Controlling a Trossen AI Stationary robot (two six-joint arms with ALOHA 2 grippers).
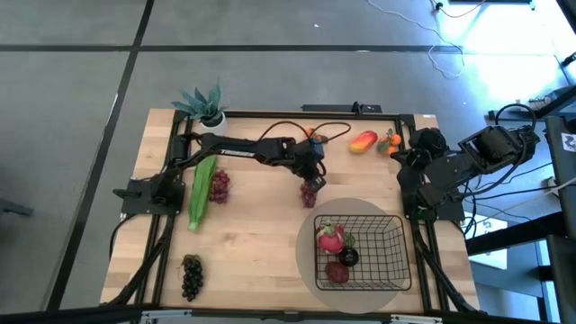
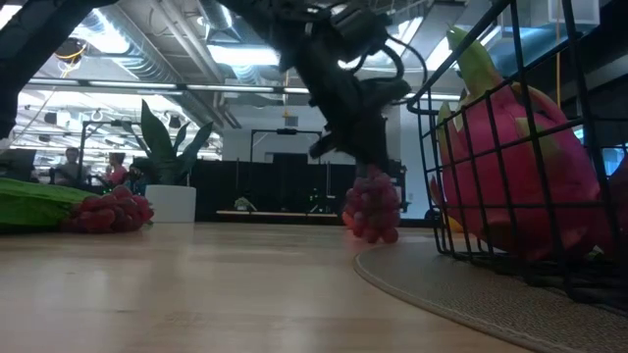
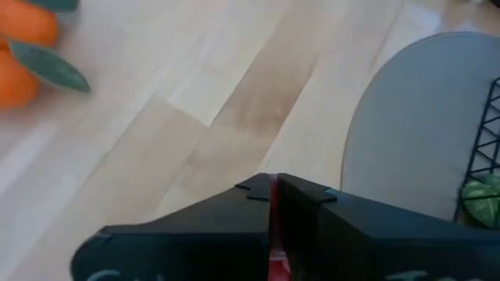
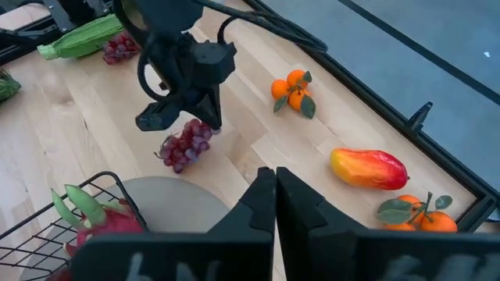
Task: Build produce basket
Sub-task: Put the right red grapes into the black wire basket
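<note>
Basket (image 2: 549,147): on grey mat (image 1: 310,261), holds dragon fruit (image 2: 510,176). Left gripper (image 1: 312,183): clenched on grapes (image 1: 310,193), beside mat. Right gripper (image 4: 269,183): shut, empty, near mango (image 1: 363,140) and tangerines (image 1: 390,141).

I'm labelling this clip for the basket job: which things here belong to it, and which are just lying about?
Belongs to the job:
- basket, holding the dragon fruit
- purple grapes, lifted by the left end effector
- mango
- tangerines
- green stalk
- dark grapes

Lying about:
- potted plant
- round grey mat
</note>
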